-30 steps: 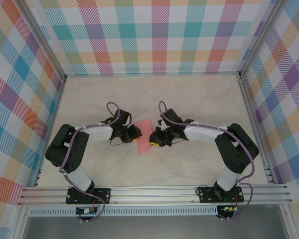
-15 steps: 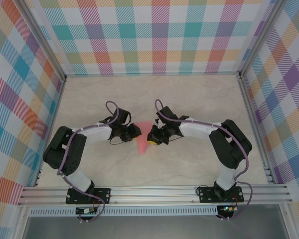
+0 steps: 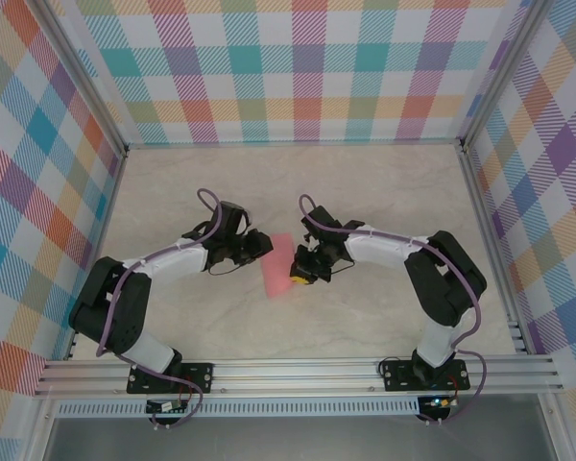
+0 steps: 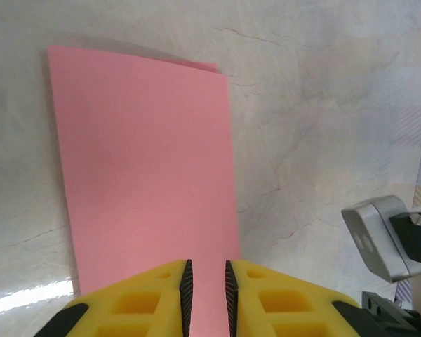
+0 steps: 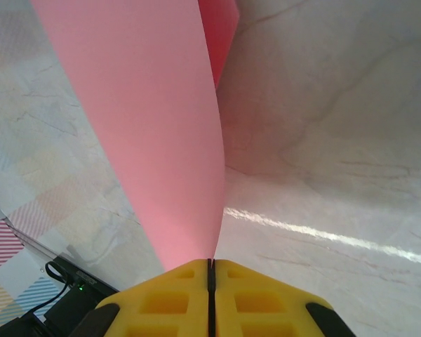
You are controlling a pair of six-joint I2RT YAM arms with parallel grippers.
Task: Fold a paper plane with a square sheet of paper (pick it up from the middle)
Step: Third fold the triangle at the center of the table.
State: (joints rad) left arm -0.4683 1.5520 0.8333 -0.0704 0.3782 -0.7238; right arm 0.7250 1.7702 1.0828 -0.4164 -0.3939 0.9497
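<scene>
The square sheet of paper (image 3: 279,265) is salmon pink and folded into a narrow rectangle between my two grippers. In the left wrist view the paper (image 4: 144,161) lies mostly flat on the table. My left gripper (image 4: 205,270) hovers at its near edge, jaws a small gap apart with nothing gripped; in the top view the left gripper (image 3: 260,247) sits at the paper's upper left. My right gripper (image 5: 211,263) is shut on the paper's edge, and the paper (image 5: 154,126) rises from the closed jaws as a curved flap. From above, the right gripper (image 3: 300,273) is at the paper's right side.
The marble-look table (image 3: 365,317) is walled by checked panels (image 3: 298,67). An aluminium rail (image 3: 298,370) runs along the near edge with both arm bases on it. Part of the right arm (image 4: 386,235) shows at the left wrist view's right edge.
The paper went from a pointed, lifted shape to a flatter long strip. The right gripper turned slightly and closed. The left arm's elbow swung out and its gripper moved a little up.
</scene>
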